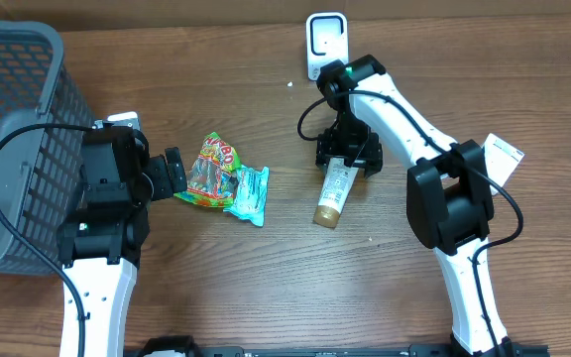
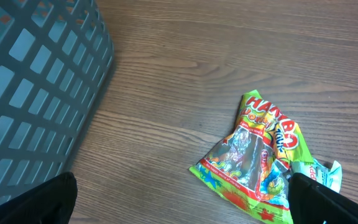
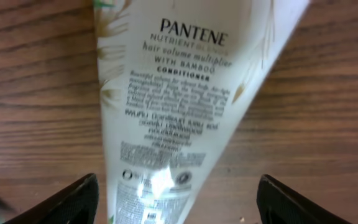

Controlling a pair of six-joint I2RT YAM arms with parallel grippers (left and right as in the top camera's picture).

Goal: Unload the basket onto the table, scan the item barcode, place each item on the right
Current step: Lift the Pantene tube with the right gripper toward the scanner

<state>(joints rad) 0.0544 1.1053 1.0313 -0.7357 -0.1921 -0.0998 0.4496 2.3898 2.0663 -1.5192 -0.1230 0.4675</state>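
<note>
A white Pantene conditioner tube (image 1: 335, 188) with a gold cap lies on the wooden table, its printed back facing up (image 3: 166, 93). My right gripper (image 1: 348, 149) hangs open over the tube's flat end. Its dark fingers (image 3: 73, 202) stand on either side of the tube with a gap on both sides (image 3: 176, 190). The white barcode scanner (image 1: 325, 40) stands at the table's far edge, just beyond this arm. My left gripper (image 1: 176, 174) is wide open beside a green Haribo bag (image 2: 260, 155), and nothing sits between its fingers (image 2: 182, 186).
A grey plastic basket (image 1: 8, 119) fills the left side, close to the left arm (image 2: 36, 81). A teal packet (image 1: 249, 193) lies against the Haribo bag. A white tag (image 1: 504, 154) lies at the right, by the right arm's elbow.
</note>
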